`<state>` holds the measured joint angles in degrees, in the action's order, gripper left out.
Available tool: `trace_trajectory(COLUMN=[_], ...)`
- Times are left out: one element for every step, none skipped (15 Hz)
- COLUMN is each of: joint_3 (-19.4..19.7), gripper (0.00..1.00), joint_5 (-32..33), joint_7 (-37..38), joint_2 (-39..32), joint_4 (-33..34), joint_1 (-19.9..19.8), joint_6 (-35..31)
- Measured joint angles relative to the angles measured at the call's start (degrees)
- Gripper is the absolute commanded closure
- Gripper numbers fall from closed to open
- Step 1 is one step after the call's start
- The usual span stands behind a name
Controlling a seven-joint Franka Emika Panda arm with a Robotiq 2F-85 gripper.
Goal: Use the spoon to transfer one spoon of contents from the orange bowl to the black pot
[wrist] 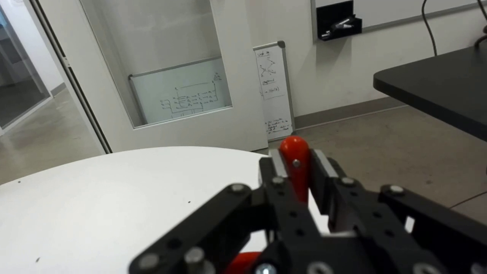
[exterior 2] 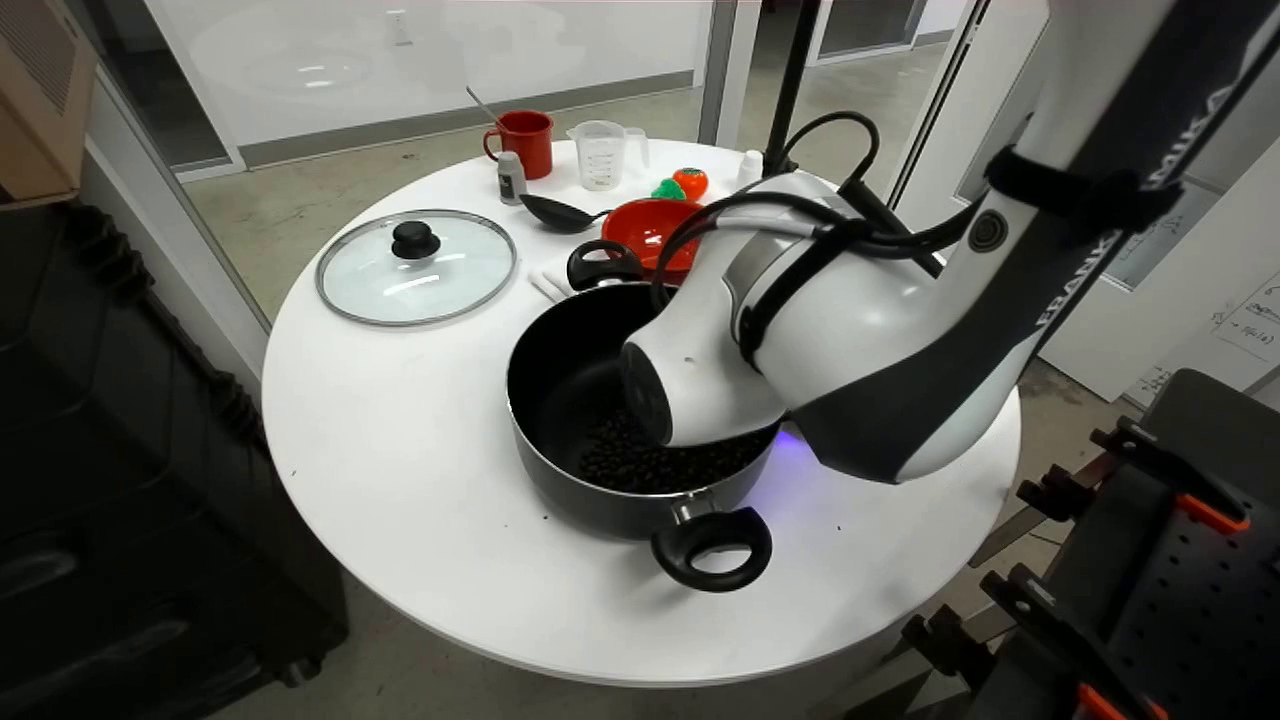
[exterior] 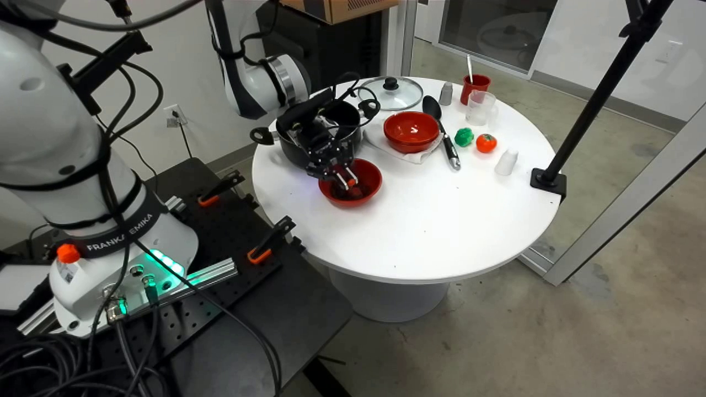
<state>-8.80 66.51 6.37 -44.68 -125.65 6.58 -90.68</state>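
I can read FRANKA EMIKA on the arm's base (exterior: 98,278), lower left; mid-frame, the gripper (exterior: 347,180) pinches the spoon (wrist: 295,149) by its red handle over the orange bowl (exterior: 354,203), scoop hidden

In an exterior view your hand (exterior: 346,180) is over the orange bowl (exterior: 353,203), centre of frame; clearance to rim can't be judged. Black pot (exterior: 293,153) just beside the bowl, upper left, blocks a low pass that way; in an exterior view its handle (exterior 2: 672,550) juts out at lower centre. There, the arm (exterior 2: 840,320) covers the right of the pot's mouth; left part open to you from above. Stacked red bowls (exterior: 407,148) and a long black utensil (exterior: 448,144) obstruct at upper right of the hand. Bare desk (exterior: 430,226) below and right of the bowl: open as far as the black pole (exterior: 598,94).
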Motion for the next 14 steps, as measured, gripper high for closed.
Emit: trace_trajectory(joint_3=[-0.04,-0.04,-0.04,-0.04,-0.04,-0.04,-0.03,-0.03,-0.02,-0.02,-0.02,-0.02,0.0,0.03], gripper=[0.95,0.95,0.95,0.95,0.95,0.95,0.95,0.95,0.95,0.95,0.95,0.95,0.95,0.95], joint_5=[-0.92,-1.92,-2.85,-3.64,-4.36,-4.96,-5.48,-5.95,-6.36,-6.66,-6.87,-7.09,-7.34,-7.55], joint_7=[-0.66,-1.37,-2.14,-2.91,-3.66,-4.46,-5.29,-6.17,-7.09,-8.19,-9.19,-10.17,-11.13,-11.96], joint_2=[0.04,0.06,0.08,0.08,0.09,0.09,0.09,0.11,0.2,0.39,0.69,0.99,1.31,1.59], joint_4=[0.31,0.65,0.98,1.31,1.61,1.93,2.2,2.49,2.77,2.88,2.88,2.87,2.86,2.86], joint_1=[-0.54,-1.08,-1.63,-2.18,-2.71,-3.25,-3.79,-4.35,-4.82,-5.27,-5.71,-6.11,-6.5,-6.85], joint_6=[-0.74,-1.44,-2.17,-2.89,-3.59,-4.31,-5.04,-5.77,-6.34,-6.97,-7.6,-8.19,-8.77,-9.3])
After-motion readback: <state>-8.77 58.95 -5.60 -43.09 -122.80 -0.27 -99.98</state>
